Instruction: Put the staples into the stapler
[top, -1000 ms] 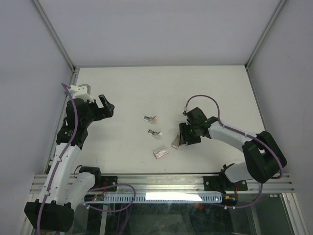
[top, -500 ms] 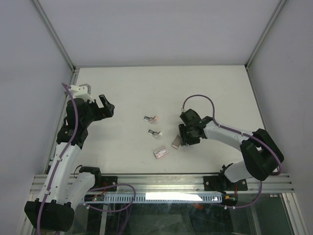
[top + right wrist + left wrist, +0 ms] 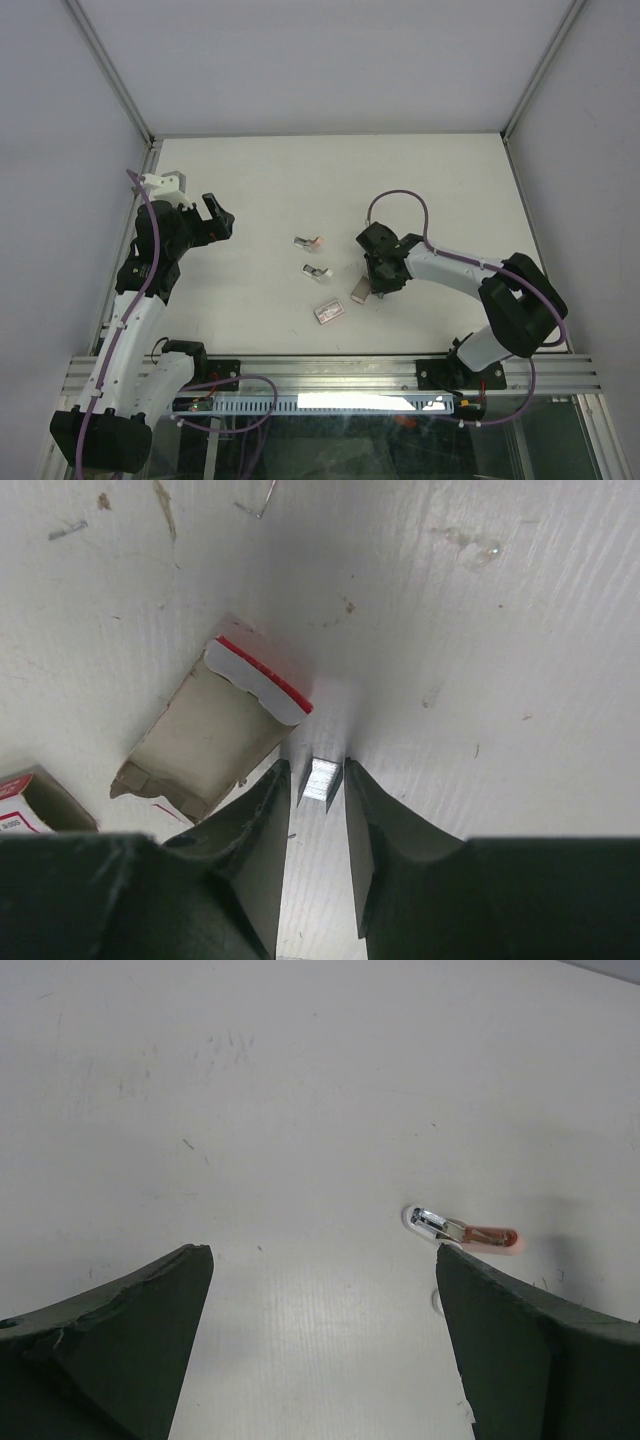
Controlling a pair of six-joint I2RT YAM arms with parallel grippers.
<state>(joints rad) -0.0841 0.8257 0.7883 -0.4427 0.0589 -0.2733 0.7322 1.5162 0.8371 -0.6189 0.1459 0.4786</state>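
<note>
Right gripper (image 3: 318, 770) straddles the staples (image 3: 322, 780) beside the cardboard sleeve (image 3: 205, 735).
The staples lie just off the sleeve's red-edged end, between narrowly parted fingers; I cannot tell whether they pinch. The stapler (image 3: 462, 1230) lies left of the sleeve, and further left the left gripper (image 3: 320, 1255) is spread wide.

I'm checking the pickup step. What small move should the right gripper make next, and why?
Probably close fully on the staples: they lie on the table between the right gripper's fingers, with a slim gap showing on one side, so not yet pinched.
</note>
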